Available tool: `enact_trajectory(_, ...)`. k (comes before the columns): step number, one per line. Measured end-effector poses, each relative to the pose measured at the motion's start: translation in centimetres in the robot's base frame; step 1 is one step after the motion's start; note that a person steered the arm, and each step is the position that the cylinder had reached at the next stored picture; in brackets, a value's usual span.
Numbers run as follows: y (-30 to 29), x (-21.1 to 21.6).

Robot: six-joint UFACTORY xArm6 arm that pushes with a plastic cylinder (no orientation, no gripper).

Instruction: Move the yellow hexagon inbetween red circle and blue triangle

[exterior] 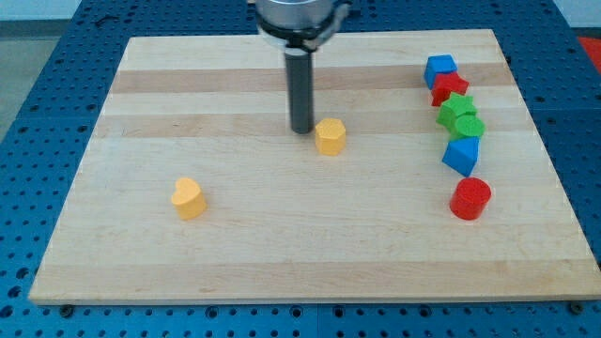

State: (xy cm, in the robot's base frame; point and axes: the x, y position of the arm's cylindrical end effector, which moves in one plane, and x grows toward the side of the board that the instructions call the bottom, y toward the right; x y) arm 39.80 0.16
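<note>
Nudging-close tip (302,130) (matte rod), yellow hexagon (330,136)

A single camera looks down at a slant from above the near long edge of the wooden board (282,253), facing across it toward the far edge at the view's top. It sits far enough back to hold nearly the whole board, with blue perforated table (28,141) showing around it.

- A round silver-grey metal collar (301,19), cut off by the view's top, seemingly ringed by a dark band
- Below it a straight dark cylindrical rod, my tip (301,130) plain and blunt
</note>
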Motion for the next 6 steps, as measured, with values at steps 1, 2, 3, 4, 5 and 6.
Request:
enact_trajectory(1,3.9,2.8)
enact_trajectory(2,5.7,6.5)
enact_trajectory(3,5.9,7.0)
enact_trajectory(4,4.4,5.7)
enact_trajectory(5,3.5,6.7)
enact_trajectory(6,3.4,9.4)
